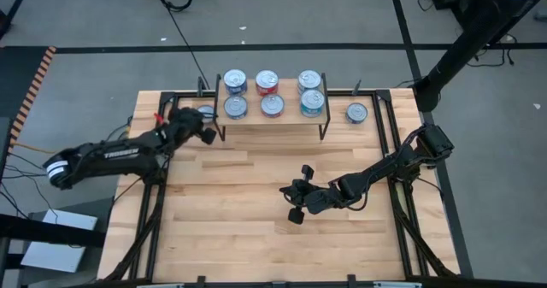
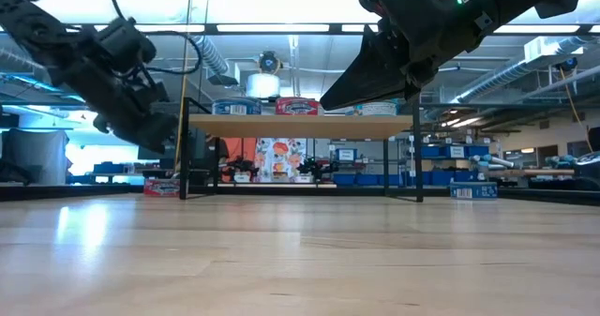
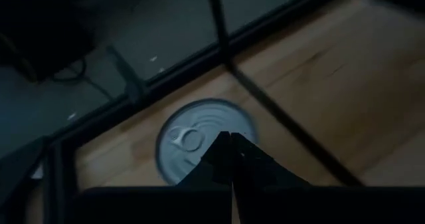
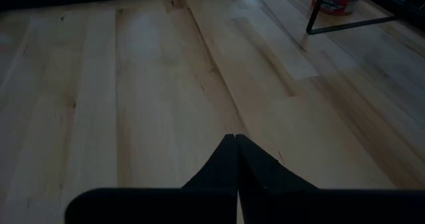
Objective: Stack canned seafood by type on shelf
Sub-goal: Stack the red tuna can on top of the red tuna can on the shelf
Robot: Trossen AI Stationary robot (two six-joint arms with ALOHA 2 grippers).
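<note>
The shelf (image 1: 272, 117) stands at the table's far middle with several canned seafood tins on its top, among them a blue one (image 1: 234, 81), a red one (image 1: 267, 81) and a teal one (image 1: 313, 102). One more tin (image 1: 205, 113) (image 3: 199, 141) rests on its base on the table left of the shelf, and another (image 1: 356, 112) right of it. My left gripper (image 1: 208, 134) (image 3: 230, 139) hangs shut just on the near side of the left tin, above it. My right gripper (image 1: 297, 204) (image 4: 236, 139) hangs shut over the table's middle, holding nothing.
Black frame rails (image 1: 382, 126) run along the table's sides and far edge. The shelf's thin black legs (image 1: 222, 132) stand close to the left tin. Bare wood (image 1: 248, 237) lies on the near side of both grippers.
</note>
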